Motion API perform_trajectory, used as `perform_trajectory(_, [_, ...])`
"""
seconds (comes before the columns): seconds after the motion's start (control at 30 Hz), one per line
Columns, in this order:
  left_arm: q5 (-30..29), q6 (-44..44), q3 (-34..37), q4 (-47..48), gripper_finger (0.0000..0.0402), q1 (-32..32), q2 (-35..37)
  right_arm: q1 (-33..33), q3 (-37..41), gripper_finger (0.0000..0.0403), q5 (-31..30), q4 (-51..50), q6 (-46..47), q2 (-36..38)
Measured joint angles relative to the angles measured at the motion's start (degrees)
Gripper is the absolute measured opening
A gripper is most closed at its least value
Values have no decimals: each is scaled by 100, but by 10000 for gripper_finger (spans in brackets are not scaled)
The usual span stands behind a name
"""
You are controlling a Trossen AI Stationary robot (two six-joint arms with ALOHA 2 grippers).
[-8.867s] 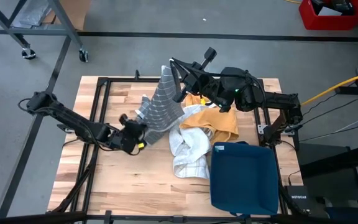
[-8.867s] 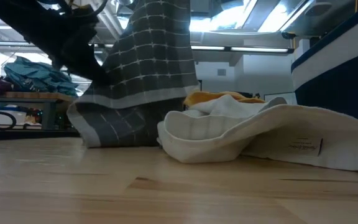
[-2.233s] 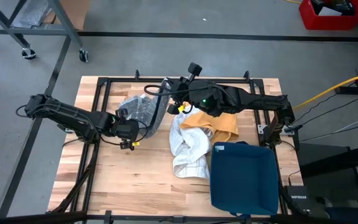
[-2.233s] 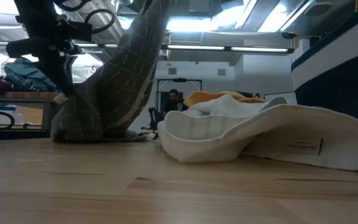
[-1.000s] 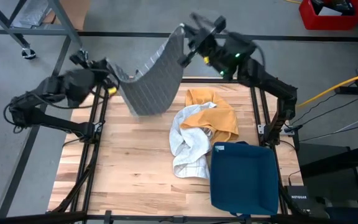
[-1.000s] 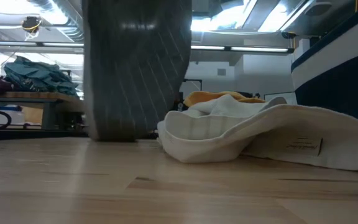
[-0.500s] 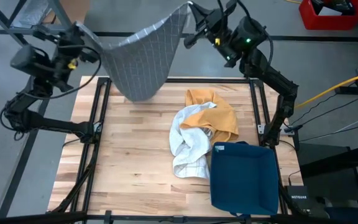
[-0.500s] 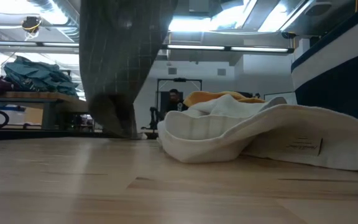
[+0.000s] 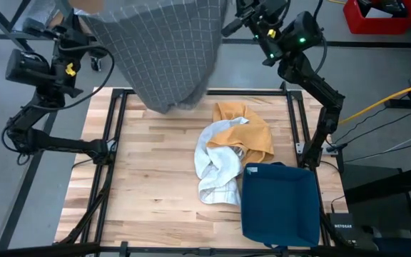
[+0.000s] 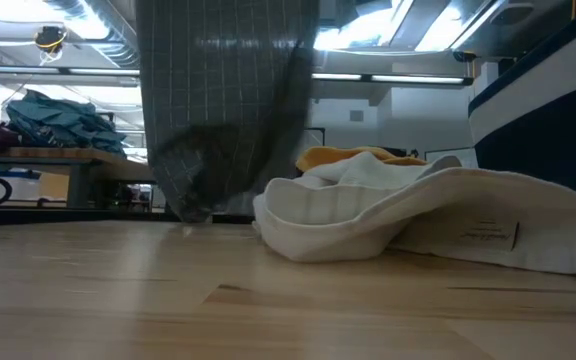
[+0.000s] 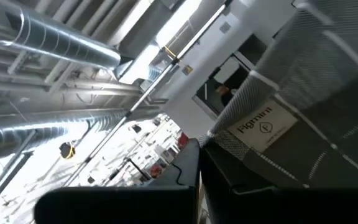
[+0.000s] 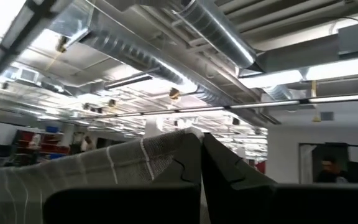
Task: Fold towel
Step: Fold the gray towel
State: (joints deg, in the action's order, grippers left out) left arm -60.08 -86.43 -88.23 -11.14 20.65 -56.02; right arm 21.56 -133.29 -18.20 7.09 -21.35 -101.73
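A navy-blue open bin stands at the lower right of the high view, nearest the camera side of the pale wooden plank surface [image 9: 141,185]. Just above it in the frame sits a crumpled white towel with faint checks [image 9: 216,171], partly overlapped by a rumpled mustard-yellow cloth [image 9: 245,135]; in the low view the white towel fills the right half of the frame.

Beyond these, at the top centre of the high view, the grey towel with thin white grid lines [image 9: 166,50] hangs spread between both arms, its lower edge just at the far edge of the surface. The left tool [image 9: 70,36], upper left, is pressed together, pinching one top corner beside a white label [image 11: 261,126]; the right tool [image 9: 237,18], upper right, is likewise clamped on the other corner, as its wrist view shows.

Risks, as I judge them: each grip is a thin pinch of hem, so a quick swing down could pull a corner free. The hanging edge also looks bunched in the low view, so it could land creased, or drape onto the yellow and white heap if lowered too far right.
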Motion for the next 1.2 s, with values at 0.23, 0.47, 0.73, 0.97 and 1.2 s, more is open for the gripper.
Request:
perform_trajectory(0.23, [356,-21,2,-200,0,290,-180,0,0,1,91,-1,194,0])
perform_trajectory(0.47, [489,-402,4,-400,0,706,-254,-7,0,1,90,-213,206,0])
perform_trajectory(0.73, [920,-406,-351,-1144,0,1110,-270,-15,0,1,90,-293,206,-101])
perform_trajectory(0.97, [980,-47,-845,-616,0,1140,-269,-16,4,1,-29,-309,63,-216])
perform_trajectory(1.2, [686,49,-852,220,0,1136,-157,-17,4,1,-363,151,-393,-214])
